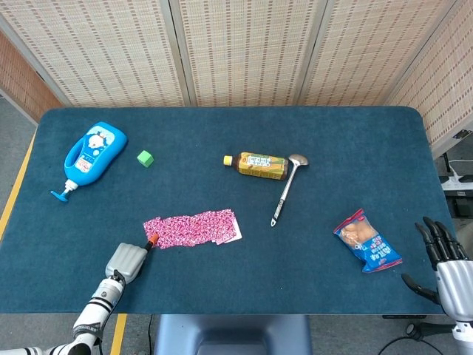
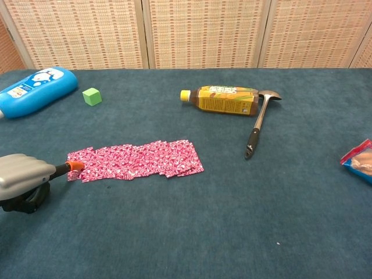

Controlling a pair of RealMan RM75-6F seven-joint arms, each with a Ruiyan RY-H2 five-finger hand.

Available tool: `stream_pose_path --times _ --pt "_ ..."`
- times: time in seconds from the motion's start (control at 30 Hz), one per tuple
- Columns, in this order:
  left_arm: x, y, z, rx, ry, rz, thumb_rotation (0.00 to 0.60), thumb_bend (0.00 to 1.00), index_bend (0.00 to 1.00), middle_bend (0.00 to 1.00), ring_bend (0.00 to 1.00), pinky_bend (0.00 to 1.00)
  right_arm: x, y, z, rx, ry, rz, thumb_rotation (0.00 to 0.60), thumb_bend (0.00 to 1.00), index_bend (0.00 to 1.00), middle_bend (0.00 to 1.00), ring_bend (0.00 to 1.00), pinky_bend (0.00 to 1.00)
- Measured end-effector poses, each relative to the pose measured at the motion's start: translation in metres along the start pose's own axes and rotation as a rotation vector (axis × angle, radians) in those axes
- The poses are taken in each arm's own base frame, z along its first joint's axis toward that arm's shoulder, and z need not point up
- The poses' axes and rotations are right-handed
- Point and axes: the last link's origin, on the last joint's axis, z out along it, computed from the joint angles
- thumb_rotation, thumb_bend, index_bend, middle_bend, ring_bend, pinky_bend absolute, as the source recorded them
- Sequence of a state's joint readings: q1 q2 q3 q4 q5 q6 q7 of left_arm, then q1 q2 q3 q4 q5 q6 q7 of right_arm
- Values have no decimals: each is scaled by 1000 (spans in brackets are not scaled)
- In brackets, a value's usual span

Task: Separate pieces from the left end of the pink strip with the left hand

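The pink strip (image 1: 192, 228) of patterned pieces lies flat near the table's front, also seen in the chest view (image 2: 136, 160). My left hand (image 1: 127, 260) sits at the strip's left end with its fingers curled in. One orange-tipped fingertip (image 2: 74, 165) reaches out and touches the strip's left edge, which looks slightly rumpled. No piece shows inside the left hand (image 2: 23, 177). My right hand (image 1: 446, 259) hangs past the table's front right corner, fingers spread, holding nothing.
A blue lotion bottle (image 1: 90, 157) and a green cube (image 1: 145, 157) lie at the back left. A tea bottle (image 1: 256, 165) and a metal ladle (image 1: 287, 187) lie mid-table. A snack bag (image 1: 366, 242) sits at the right.
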State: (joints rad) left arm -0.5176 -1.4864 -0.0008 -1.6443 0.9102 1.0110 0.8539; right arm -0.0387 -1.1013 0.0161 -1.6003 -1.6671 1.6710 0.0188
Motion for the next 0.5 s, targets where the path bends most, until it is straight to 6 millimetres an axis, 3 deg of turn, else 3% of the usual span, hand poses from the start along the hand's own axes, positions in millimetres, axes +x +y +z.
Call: stream_pose_path --times 0.5 --pt "-5 -30 -5 116 -34 -10 600 934 0 733 656 637 -2 -1 1 -5 -14 -4 600 58 0 0 0 206"
